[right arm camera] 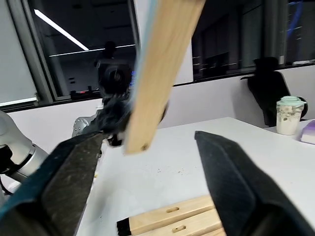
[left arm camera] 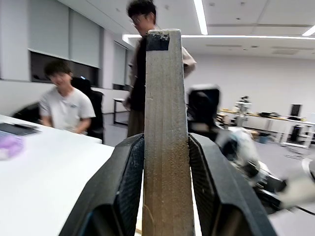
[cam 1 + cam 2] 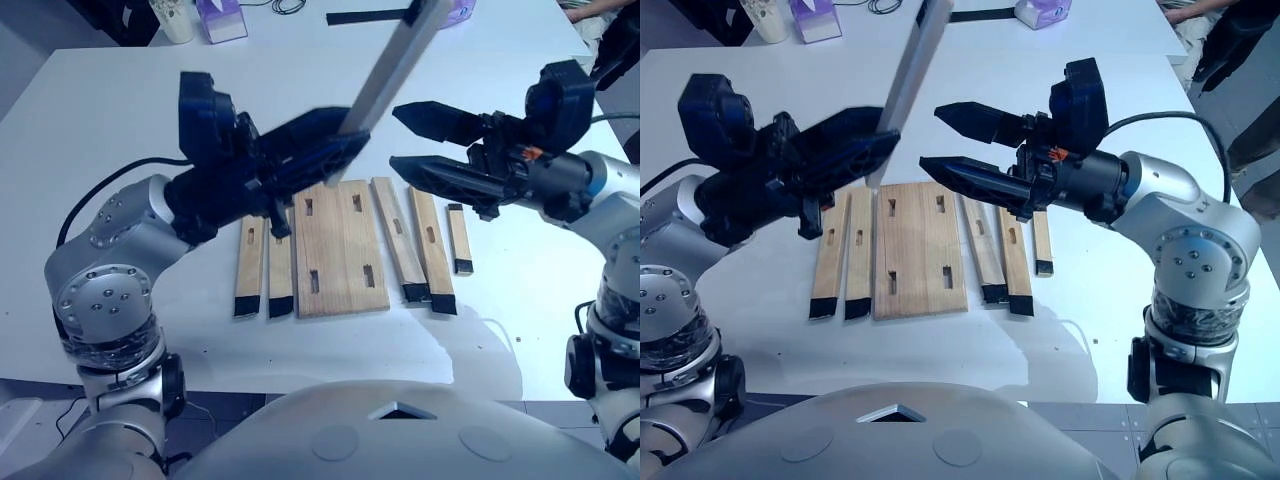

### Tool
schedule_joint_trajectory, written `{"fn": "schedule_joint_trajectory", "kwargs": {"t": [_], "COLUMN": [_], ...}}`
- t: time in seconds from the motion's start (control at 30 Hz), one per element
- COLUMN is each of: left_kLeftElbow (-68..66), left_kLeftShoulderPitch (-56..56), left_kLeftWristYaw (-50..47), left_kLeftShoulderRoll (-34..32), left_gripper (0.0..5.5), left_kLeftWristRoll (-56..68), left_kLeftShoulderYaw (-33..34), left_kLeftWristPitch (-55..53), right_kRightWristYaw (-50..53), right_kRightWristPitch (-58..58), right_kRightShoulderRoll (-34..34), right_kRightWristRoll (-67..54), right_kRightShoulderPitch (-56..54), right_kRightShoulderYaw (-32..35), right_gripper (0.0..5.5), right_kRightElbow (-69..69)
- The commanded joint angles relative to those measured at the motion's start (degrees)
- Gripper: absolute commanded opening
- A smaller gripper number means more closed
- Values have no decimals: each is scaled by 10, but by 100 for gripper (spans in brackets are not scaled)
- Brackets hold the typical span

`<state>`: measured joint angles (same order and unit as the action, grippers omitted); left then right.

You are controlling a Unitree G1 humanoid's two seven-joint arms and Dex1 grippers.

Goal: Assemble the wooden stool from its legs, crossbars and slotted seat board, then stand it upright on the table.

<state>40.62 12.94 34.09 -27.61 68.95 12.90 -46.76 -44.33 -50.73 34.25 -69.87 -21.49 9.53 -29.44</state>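
Left gripper [image 3: 343, 138] clamped on crossbar [image 3: 400, 55], high above seat board [image 3: 340, 250], crossbar tilting up and away. Right gripper [image 3: 395, 136] gapes wide, empty, just right of crossbar, over board's right edge. Board flat on table [image 3: 120, 120]. Two loose pieces [image 3: 250, 265] off board's left edge, three off right, gaps probably narrow. Open tabletop beyond board's far edge.

No writing, label or number can be read on anything.

Bright ceiling strips [image 2: 201, 17] overhead (mild glare on table [image 3: 120, 110])
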Motion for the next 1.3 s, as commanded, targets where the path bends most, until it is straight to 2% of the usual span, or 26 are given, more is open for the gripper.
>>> {"fn": "schedule_joint_trajectory", "kwargs": {"t": [0.03, 0.37, 0.9, 1.3], "left_kLeftElbow": [-7, 7, 8, 2], "left_kLeftShoulderPitch": [-24, -43, -75, -74], "left_kLeftWristYaw": [18, 14, 23, 27], "left_kLeftShoulderRoll": [-21, -33, -46, -53], "left_gripper": [131, 131, 131, 131], "left_kLeftWristRoll": [-10, 5, -11, 8], "left_kLeftShoulderYaw": [-17, -43, -77, -84], "left_kLeftWristPitch": [9, 23, 40, 37], "right_kRightWristYaw": [-19, -28, -25, -42], "right_kRightWristPitch": [-23, 0, -14, -22], "right_kRightShoulderRoll": [27, 28, 20, 40], "right_kRightWristRoll": [-30, 32, -8, -22], "right_kRightShoulderPitch": [-12, -4, -13, -4], "right_kRightShoulderYaw": [-3, -52, -47, -57], "right_gripper": [364, 364, 364, 168], "right_kRightElbow": [0, -6, -1, -9]}}
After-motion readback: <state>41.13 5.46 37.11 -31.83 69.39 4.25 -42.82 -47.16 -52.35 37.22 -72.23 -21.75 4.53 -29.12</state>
